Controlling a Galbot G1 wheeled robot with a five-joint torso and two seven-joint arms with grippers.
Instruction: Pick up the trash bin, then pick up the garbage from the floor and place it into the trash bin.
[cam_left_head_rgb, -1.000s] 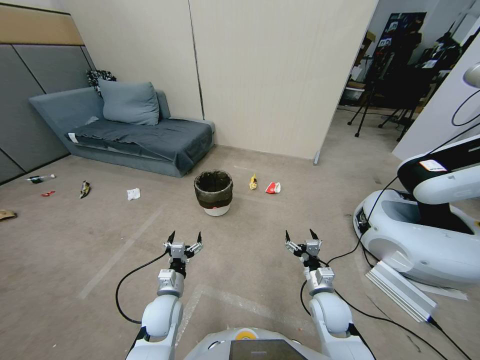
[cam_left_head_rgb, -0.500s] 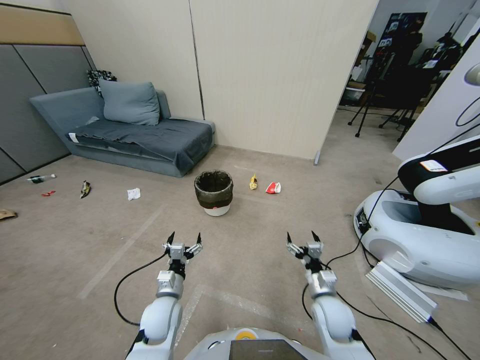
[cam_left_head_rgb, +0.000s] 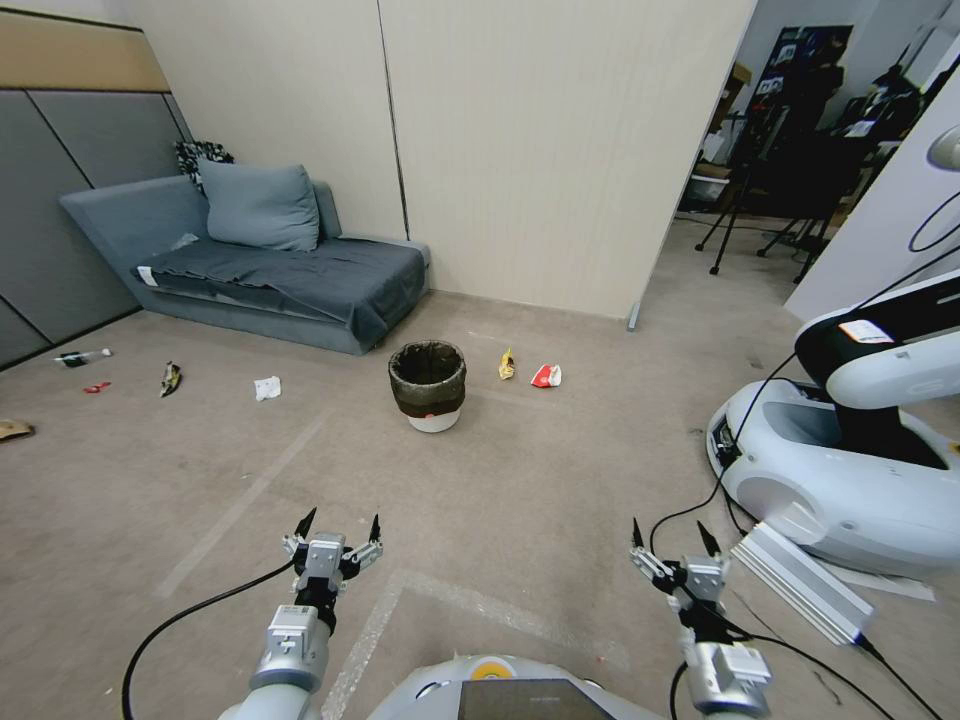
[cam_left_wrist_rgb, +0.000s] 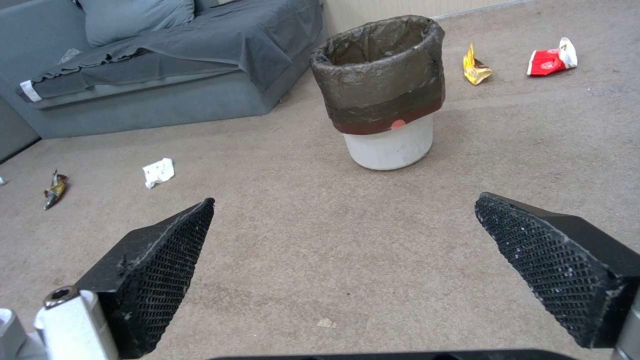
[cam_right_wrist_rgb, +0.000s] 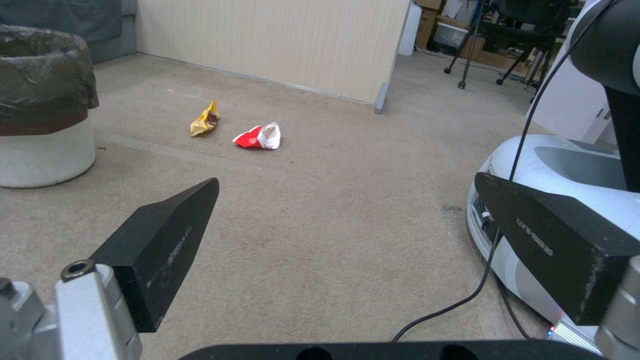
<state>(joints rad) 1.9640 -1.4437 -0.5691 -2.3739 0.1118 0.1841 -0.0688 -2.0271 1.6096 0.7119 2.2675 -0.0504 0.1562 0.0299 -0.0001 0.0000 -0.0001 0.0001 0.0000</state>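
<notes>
With the left claw (cam_left_head_rgb: 338, 529) hanging spread and empty, the trash bin (cam_left_head_rgb: 427, 385) standing untouched ahead on the floor (cam_left_head_rgb: 520, 480) near the sofa (cam_left_head_rgb: 250, 270), and the right claw (cam_left_head_rgb: 668, 540) likewise gaping, the robot is seemingly standing still, needing to close in.

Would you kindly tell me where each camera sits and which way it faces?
Head view: high on the robot, looking forward and down over the floor; left hand and right hand both open, low in front.
Left wrist view: behind the left hand, facing the trash bin and sofa.
Right wrist view: behind the right hand, facing the red packet.
All three share the bin.
</notes>
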